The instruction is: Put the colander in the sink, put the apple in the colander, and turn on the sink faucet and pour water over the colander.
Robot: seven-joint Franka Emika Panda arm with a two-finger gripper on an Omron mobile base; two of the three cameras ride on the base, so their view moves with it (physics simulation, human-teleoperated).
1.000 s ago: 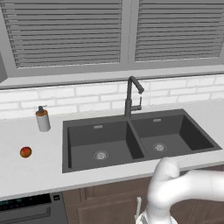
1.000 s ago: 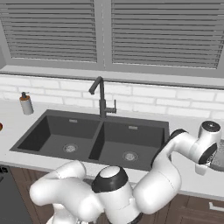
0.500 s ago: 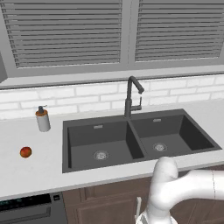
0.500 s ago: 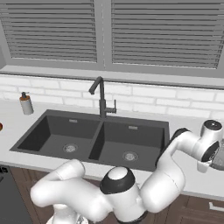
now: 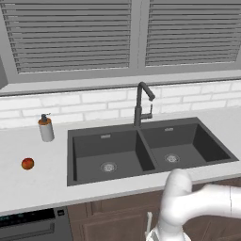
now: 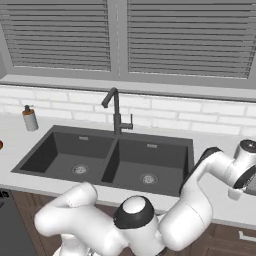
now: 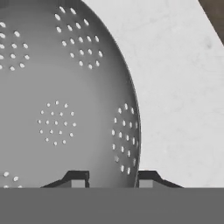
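The claw [image 7: 109,177] hangs spread over the colander [image 7: 61,100] on the worktop [image 7: 175,87], one fingertip inside the rim, one seemingly outside. Lower squarely, pinch the wall firmly, then lift level toward the sink [image 6: 107,155].

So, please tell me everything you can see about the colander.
The colander is a round bowl of silvery-grey metal, seen from above in the hand view. Its inside is smooth, with clusters of small holes: a ring at the bottom and groups up the wall. It sits upright on the pale speckled counter, not in the sink. Its rim runs between the two fingertips of the open end effector; contact cannot be told. No handles are visible.
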